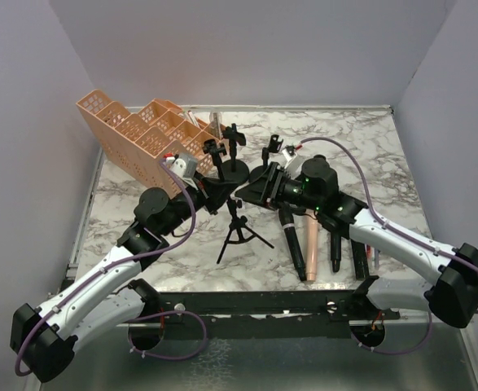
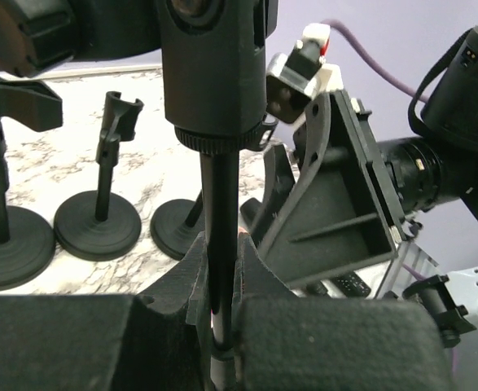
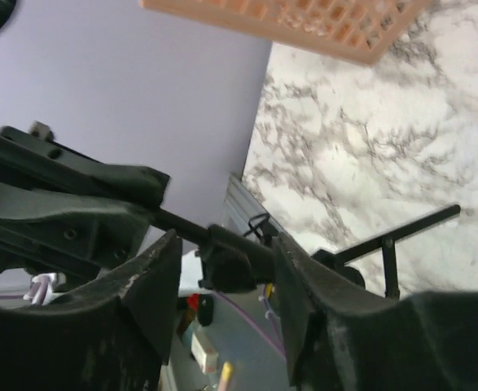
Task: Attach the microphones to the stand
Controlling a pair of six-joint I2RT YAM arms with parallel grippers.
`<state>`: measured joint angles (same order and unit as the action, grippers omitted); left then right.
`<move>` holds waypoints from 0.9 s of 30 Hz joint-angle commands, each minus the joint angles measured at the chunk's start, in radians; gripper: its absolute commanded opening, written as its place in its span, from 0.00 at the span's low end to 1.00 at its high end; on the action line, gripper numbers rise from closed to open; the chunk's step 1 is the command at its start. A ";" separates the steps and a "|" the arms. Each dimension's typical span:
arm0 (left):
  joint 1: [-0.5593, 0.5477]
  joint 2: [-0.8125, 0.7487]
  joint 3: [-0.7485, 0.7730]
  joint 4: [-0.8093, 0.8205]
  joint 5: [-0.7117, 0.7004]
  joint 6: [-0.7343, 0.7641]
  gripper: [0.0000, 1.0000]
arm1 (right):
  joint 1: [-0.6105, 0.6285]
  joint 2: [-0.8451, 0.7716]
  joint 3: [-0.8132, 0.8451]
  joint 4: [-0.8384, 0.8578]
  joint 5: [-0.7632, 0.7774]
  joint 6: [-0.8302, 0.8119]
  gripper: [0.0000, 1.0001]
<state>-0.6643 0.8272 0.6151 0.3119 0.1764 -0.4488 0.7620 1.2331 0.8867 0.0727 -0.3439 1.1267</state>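
A black tripod stand (image 1: 239,230) stands in the middle of the marble table. My left gripper (image 1: 222,194) is shut on its thin upright pole (image 2: 220,204), just under the thick barrel of its head (image 2: 214,73). My right gripper (image 1: 252,189) comes from the right, and its open jaws straddle the stand's pole lower down; the right finger touches it and a gap shows on the left. A black microphone (image 1: 291,236), a pink microphone (image 1: 310,244) and two more black ones (image 1: 335,248) lie flat under the right arm.
Three round-base stands (image 1: 234,167) stand just behind the grippers; they also show in the left wrist view (image 2: 96,224). An orange slotted rack (image 1: 141,130) leans at the back left. Purple walls close in the table.
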 commanded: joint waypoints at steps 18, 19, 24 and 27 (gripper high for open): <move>-0.010 -0.014 0.052 0.073 0.090 -0.031 0.00 | -0.012 0.001 0.085 -0.037 -0.384 -1.001 0.55; -0.010 -0.011 0.053 0.073 0.092 -0.033 0.00 | -0.012 0.000 0.083 -0.028 -0.390 -1.008 0.51; -0.009 -0.007 0.052 0.073 0.094 -0.036 0.00 | -0.012 0.023 0.095 -0.037 -0.405 -1.008 0.39; -0.010 -0.008 0.052 0.073 0.094 -0.036 0.00 | -0.012 0.029 0.090 -0.037 -0.400 -0.998 0.33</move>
<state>-0.6701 0.8265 0.6151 0.3119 0.2470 -0.4671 0.7506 1.2449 0.9493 0.0643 -0.7063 0.1581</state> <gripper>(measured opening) 0.077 0.364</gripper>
